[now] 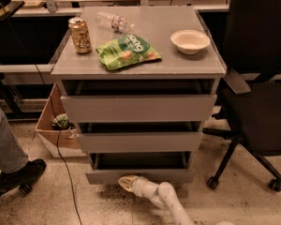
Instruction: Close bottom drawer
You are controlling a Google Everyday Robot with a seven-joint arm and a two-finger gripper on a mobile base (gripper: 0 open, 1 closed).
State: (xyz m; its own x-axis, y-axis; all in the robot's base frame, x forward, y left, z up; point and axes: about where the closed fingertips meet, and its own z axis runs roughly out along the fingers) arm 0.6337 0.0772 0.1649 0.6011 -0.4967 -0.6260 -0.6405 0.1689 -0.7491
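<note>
The grey cabinet [138, 69] has three drawers, all pulled partly out. The bottom drawer [139, 175] is the narrowest, with a low plain front panel close to the floor. My gripper [126, 183] is at the end of a white arm coming in from the lower right. It sits low at the bottom edge of the bottom drawer's front, a little left of its middle, against or just under the panel.
On the cabinet top are a can [80, 35], a green chip bag [127, 52], a plastic bottle [114, 21] and a white bowl [190, 41]. A black office chair [260, 93] stands on the right. A cardboard box [55, 125], a cable and a person's leg [9, 156] are on the left.
</note>
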